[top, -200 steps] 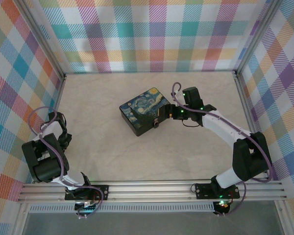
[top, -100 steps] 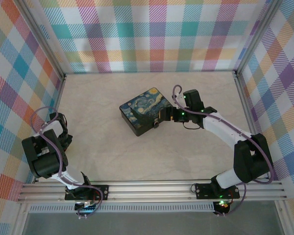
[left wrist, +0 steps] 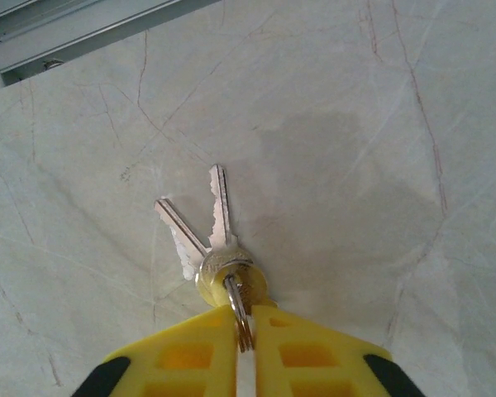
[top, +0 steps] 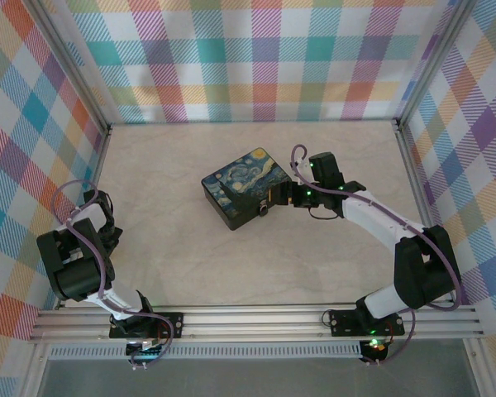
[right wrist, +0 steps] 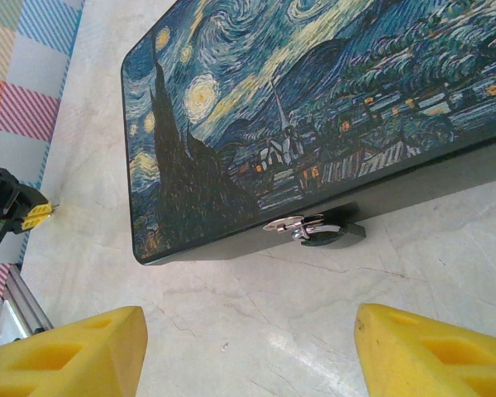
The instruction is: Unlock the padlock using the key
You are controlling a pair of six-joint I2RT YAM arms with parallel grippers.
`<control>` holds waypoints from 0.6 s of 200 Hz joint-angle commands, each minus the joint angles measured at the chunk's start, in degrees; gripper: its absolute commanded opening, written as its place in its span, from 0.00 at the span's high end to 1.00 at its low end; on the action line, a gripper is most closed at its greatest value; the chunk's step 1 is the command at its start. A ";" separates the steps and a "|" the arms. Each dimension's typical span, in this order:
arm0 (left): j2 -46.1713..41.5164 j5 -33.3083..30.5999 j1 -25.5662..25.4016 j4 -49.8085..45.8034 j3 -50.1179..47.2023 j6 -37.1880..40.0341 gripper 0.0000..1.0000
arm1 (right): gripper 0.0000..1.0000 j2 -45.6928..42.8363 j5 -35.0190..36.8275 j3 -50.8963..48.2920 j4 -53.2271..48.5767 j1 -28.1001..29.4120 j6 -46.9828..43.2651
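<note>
Plaid panels in pastel checks walled the cell on three sides, with aluminium rails at the corners. Under them lay a pale, marble-veined desk, flat and matt, offering little to snag a small item.

At mid-desk sat the black box with its painted lid, turned so that the latch side faced the right arm. The right jaws stood wide apart and held nothing. Their yellow fingers were aimed at the padlock, near it but not touching. I judged this a stance for steadying the lock.

The padlock hung shut through the hasp, against the box wall.

The left jaws were at the desk's left edge, well apart from the box, and pinched shut on the key ring. A key and a second key fanned out ahead. I could not tell whether they touched the desk.
</note>
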 commanded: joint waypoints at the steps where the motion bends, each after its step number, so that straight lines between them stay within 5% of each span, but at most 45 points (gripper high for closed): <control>1: -0.89 0.93 1.35 -0.53 0.72 0.49 0.92 | 0.33 -0.42 -0.36 -0.81 1.12 0.29 0.70; 20: -1.70 2.04 0.69 -0.45 0.65 0.94 1.00 | 0.33 -0.22 -0.45 -1.00 1.53 0.30 1.03; 59: -3.60 3.86 -2.63 -1.74 2.55 1.61 1.00 | 0.33 1.13 -2.01 -1.22 3.34 0.32 2.77; 120: -8.40 4.65 -20.25 -5.96 7.42 3.49 1.00 | 0.33 1.62 0.90 -2.19 2.91 0.21 3.79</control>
